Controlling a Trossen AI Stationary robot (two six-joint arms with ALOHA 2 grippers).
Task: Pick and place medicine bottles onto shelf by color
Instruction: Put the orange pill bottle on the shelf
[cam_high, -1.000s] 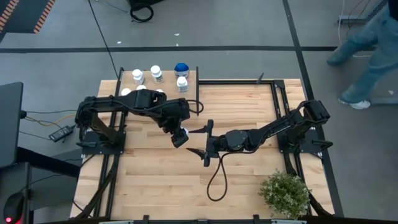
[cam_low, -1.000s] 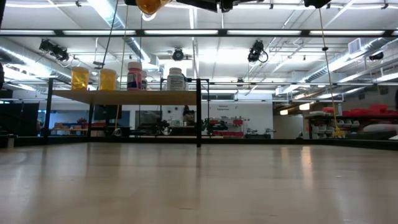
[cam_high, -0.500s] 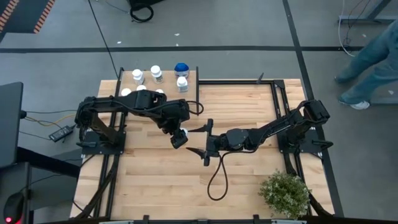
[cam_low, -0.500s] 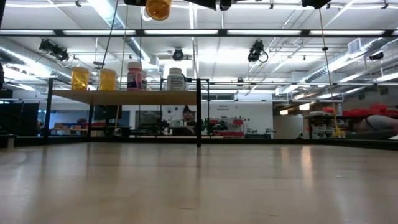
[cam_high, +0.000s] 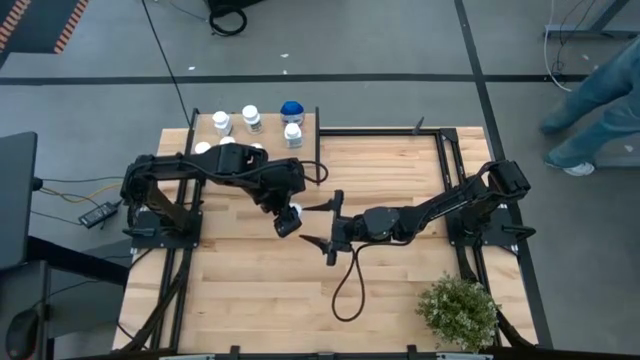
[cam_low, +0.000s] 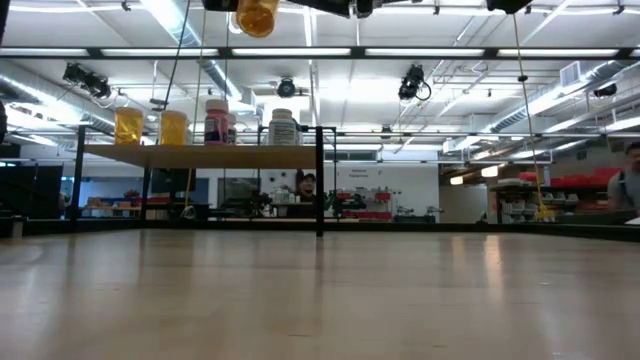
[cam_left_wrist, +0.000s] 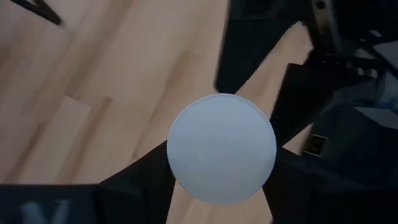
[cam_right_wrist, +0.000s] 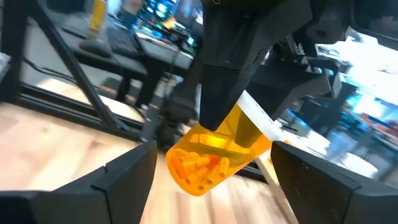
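Observation:
My left gripper (cam_high: 288, 219) is over the middle of the table, shut on an orange medicine bottle (cam_right_wrist: 214, 155) with a white cap (cam_left_wrist: 221, 148). In the low view the bottle (cam_low: 256, 15) hangs at the top edge, high above the tabletop. My right gripper (cam_high: 328, 224) is open just right of it, with one finger on either side of the bottle's bottom end and apart from it. The shelf (cam_high: 268, 128) stands at the table's far left corner and carries several bottles, among them a blue-topped one (cam_high: 292, 110). In the low view the shelf board (cam_low: 200, 155) bears orange, pink and white bottles. My left gripper (cam_left_wrist: 221, 180) pinches the orange bottle between its two fingers at the upper body just below the cap (cam_right_wrist: 249, 121). The cap faces back toward the wrist, so the bottle points out along the fingers. It is lifted clear of the table and tilted, with its bottom (cam_right_wrist: 199, 171) toward my right gripper.
A green potted plant (cam_high: 458, 310) stands at the table's near right corner. A black cable loop (cam_high: 348, 290) hangs in the air from my right arm. Black frame rails (cam_high: 445, 170) run along the table. A person (cam_high: 595, 95) walks on the floor beyond the right side.
The held orange bottle has come slightly lower and shows more fully in the low view. Both arms have otherwise kept their places. The person beyond the table has walked on.

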